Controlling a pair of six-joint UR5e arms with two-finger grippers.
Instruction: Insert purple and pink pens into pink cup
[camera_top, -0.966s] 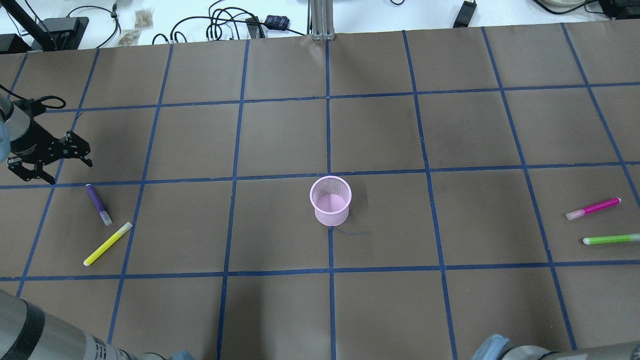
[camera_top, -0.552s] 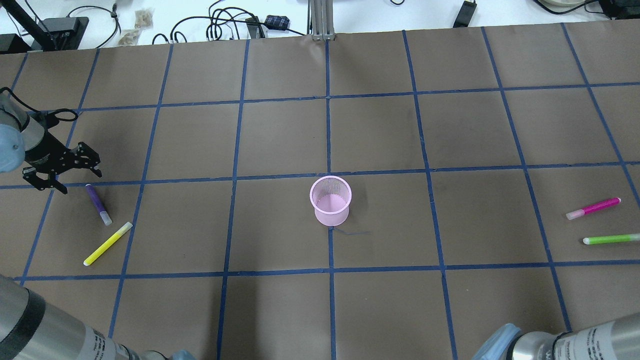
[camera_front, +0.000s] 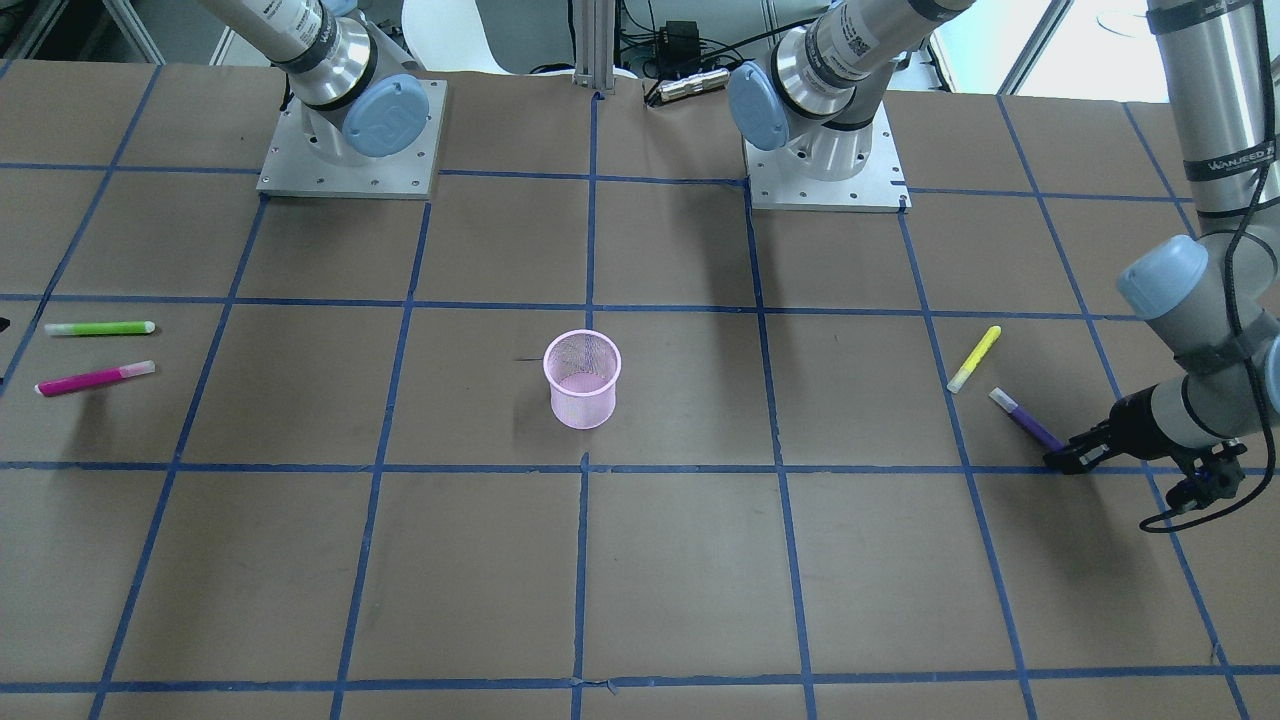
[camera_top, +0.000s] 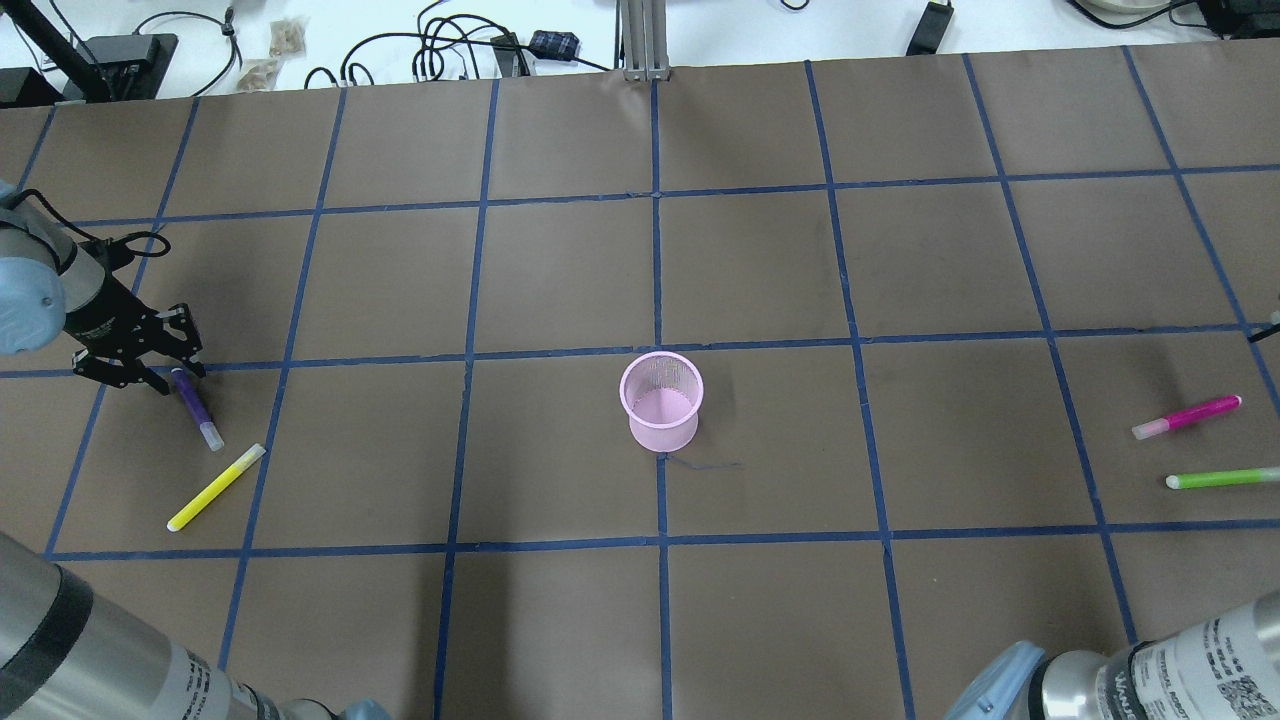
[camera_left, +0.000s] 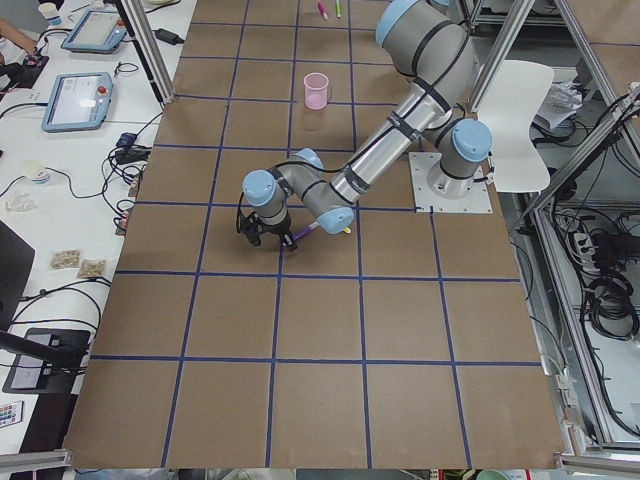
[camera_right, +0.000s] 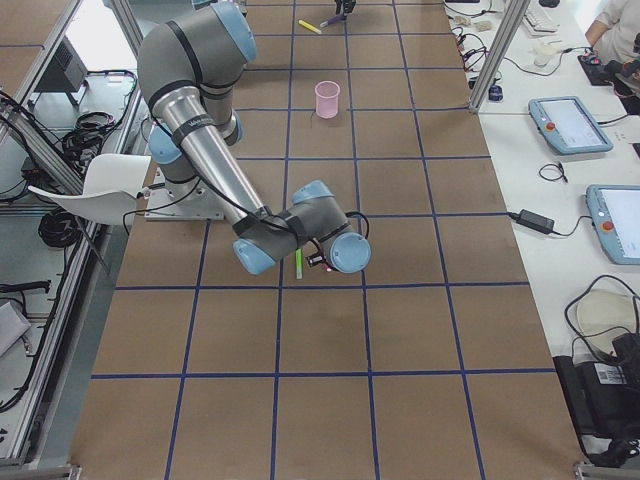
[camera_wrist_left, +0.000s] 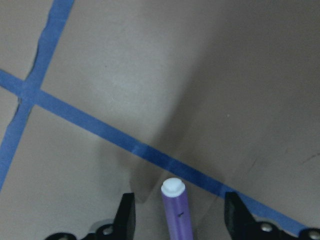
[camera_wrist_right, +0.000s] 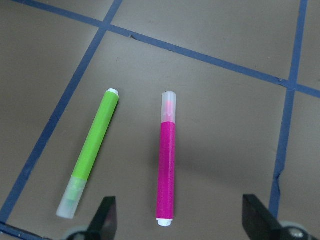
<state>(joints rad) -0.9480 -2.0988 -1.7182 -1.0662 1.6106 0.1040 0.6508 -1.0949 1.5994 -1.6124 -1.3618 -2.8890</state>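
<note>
I'm working over the brown paper-covered table (camera_top: 800, 270) taped into a blue grid. The left arm (camera_left: 380, 160) reaches out low to its own side, and the right arm (camera_right: 215, 150) does the same on the other.

The pink cup (camera_top: 660, 400) stands upright at the middle of the table, well apart from both hands, mouth open upward.

The left gripper (camera_wrist_left: 180, 215) is down near the paper with its jaws wide. In its wrist view the purple pen (camera_wrist_left: 176, 210) lies flat between the two fingers (camera_wrist_left: 125, 217) with a gap on each side, its rounded end pointing forward of the hand toward a tape line. In the overhead view the rest of that pen runs back past the hand to a pale cap. The yellow pen (camera_top: 216, 487) lies just past that cap, clear of the fingers.

The right gripper (camera_wrist_right: 181, 220) hangs above the paper, jaws spread wide. The pink pen (camera_wrist_right: 167, 165) lies flat ahead of it, its magenta end nearest the hand and inside the gap. The green pen (camera_wrist_right: 90, 150) lies near it, almost parallel, its clear cap just outside one finger (camera_wrist_right: 105, 217)
</note>
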